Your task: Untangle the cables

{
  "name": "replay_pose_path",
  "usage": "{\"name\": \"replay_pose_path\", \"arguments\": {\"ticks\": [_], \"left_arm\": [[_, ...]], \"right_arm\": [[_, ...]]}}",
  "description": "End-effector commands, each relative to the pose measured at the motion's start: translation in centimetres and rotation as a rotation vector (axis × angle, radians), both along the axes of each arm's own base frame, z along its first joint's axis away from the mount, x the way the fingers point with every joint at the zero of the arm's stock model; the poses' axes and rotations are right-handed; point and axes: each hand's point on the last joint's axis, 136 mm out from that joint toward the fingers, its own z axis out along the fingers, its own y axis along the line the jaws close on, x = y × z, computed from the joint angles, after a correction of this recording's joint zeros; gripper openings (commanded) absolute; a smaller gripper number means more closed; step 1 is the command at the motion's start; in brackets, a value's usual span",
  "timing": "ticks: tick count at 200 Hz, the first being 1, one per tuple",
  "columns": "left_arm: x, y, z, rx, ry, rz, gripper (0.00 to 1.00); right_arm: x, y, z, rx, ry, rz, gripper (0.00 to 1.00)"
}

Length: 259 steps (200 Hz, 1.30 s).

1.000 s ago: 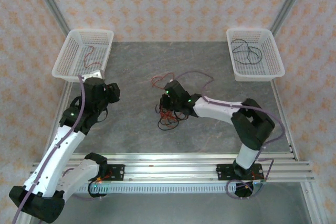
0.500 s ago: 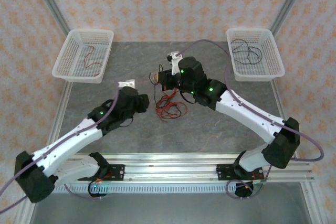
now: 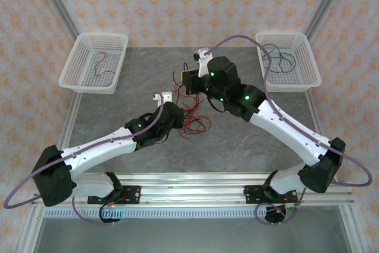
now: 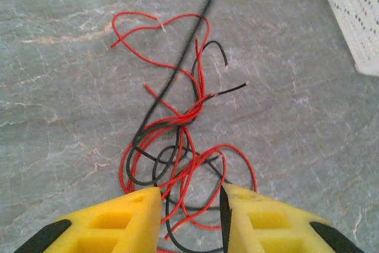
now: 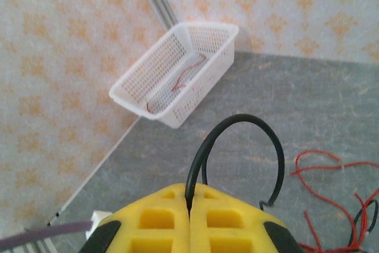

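The left arm is hovering over the heap at this point. Your right gripper is pinched tight on one black cable, which arches up out of its fingertips. In the left wrist view that strand runs slanting from the knot toward the top of the picture. The rest of the cables, red and black, lie knotted on the grey table between the two arms. They sit just ahead of your left gripper, whose jaws stand partly apart and grip nothing, with loops lying beneath them.

I judge the best move is to lower the left fingers onto a red loop close to the knot, close on it, and hold steady while the right arm draws the black strand out slowly. Pull along the strand's run, not across it, or the knot may tighten. The left basket holds a red wire and the right basket holds black, so this strand likely belongs on the right.

Compared with a second ago, your left arm has swung in from beside the left basket to the heap. Your right gripper has risen out of the tangle toward the far side, lifting the black strand with it.
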Motion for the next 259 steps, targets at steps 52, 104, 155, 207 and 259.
{"name": "replay_pose_path", "arguments": {"ticks": [52, 104, 155, 207, 259], "left_arm": [[0.7, 2.1, 0.4, -0.023, -0.088, 0.119, 0.33], [-0.2, 4.2, 1.8, -0.089, -0.134, 0.145, 0.43], [-0.7, 6.1, 1.3, -0.118, -0.127, 0.176, 0.43], [-0.5, 5.5, 1.4, -0.139, -0.13, 0.152, 0.43], [-0.6, 4.2, 1.6, -0.187, -0.137, 0.097, 0.43]], "right_arm": [[-0.3, -4.4, 9.6, 0.1, -0.147, -0.165, 0.0], [1.0, -7.4, 12.7, 0.137, -0.197, -0.23, 0.0], [2.1, -10.6, 17.8, 0.156, -0.291, -0.318, 0.0], [2.5, -11.5, 21.5, 0.17, -0.354, -0.348, 0.0], [3.3, -12.7, 23.0, 0.155, -0.4, -0.416, 0.0]]}}
